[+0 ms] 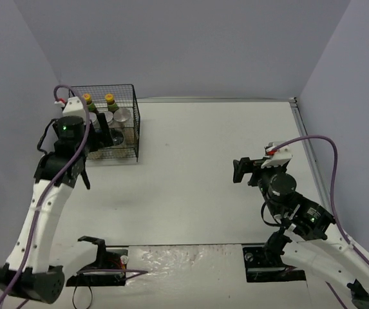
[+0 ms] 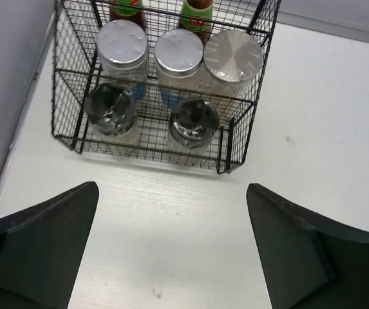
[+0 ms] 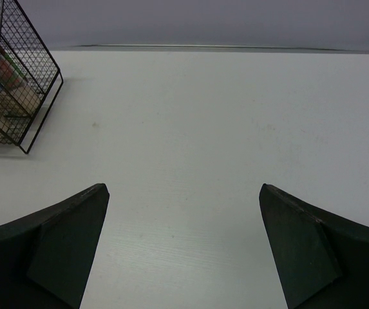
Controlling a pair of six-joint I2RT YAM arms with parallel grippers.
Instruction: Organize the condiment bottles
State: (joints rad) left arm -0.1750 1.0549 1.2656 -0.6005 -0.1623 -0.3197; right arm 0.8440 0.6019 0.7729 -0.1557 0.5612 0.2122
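Left wrist view: all seven condiment bottles (image 2: 179, 53) sit inside the wire rack (image 2: 227, 147) just ahead of the left gripper (image 2: 171, 254), which is spread wide and empty like the right gripper (image 3: 183, 248), so the sorting looks done.

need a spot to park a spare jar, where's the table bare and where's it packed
The table is bare between the wire rack and the right gripper, and in front of the rack under the open left gripper. Crowded: the rack itself, spice jars and sauce bottles close together.
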